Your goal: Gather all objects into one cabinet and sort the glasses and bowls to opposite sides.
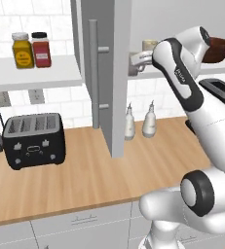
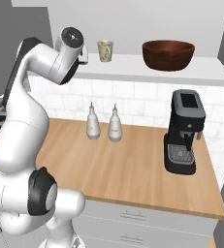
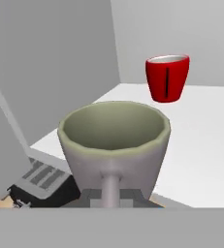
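Observation:
My gripper point(image 3: 111, 195) is shut on the handle of a dull grey mug point(image 3: 114, 140), which stands upright close to the camera, over the front edge of the cabinet's white shelf point(image 3: 200, 140). Farther back on that shelf stands a red tumbler point(image 3: 167, 77). From the left base view the gripper point(image 1: 139, 61) holds the mug just right of the open grey cabinet door point(image 1: 115, 73), with a cream cup point(image 1: 149, 44) behind it. The cream cup point(image 2: 104, 50) and the wide dark brown bowl point(image 2: 168, 54) stand on the shelf point(image 2: 133, 69); the bowl is on the right side.
A black toaster point(image 1: 33, 141) sits on the wooden counter point(image 1: 84, 175) at the left. Two white bottles point(image 1: 139, 121) stand against the tiles under the cabinet. A black coffee machine point(image 2: 184, 138) is at the counter's right. Yellow and red spice jars point(image 1: 31, 49) stand on the open left shelf.

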